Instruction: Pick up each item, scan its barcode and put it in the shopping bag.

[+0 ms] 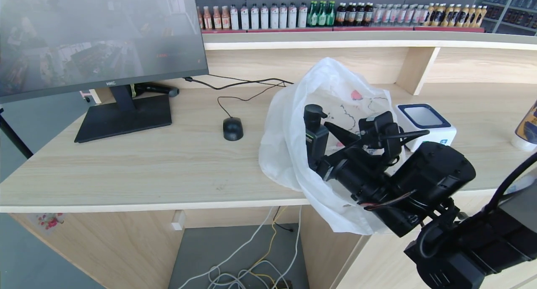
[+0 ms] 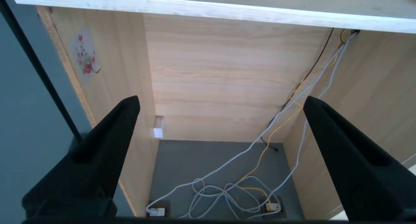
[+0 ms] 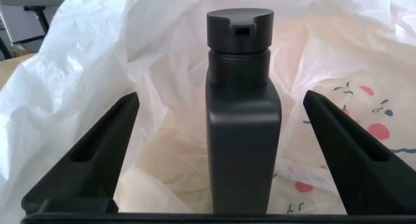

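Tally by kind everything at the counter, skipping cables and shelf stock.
Monitor: 1
Mouse: 1
Shopping bag: 1
Scanner: 1
Black bottle: 1
Container at right edge: 1
Black handheld device by monitor stand: 1
Total: 7

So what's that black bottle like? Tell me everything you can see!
The black bottle looks like matte plastic, with flat squarish sides, a short neck and a round pump head with a short spout. It stands upright in the mouth of the white shopping bag on the wooden counter, thin bag plastic behind it. The right tool is open, its fingers spread wide on either side, not touching the bottle where I can see. Its bottom is hidden, so I cannot tell what it rests on.
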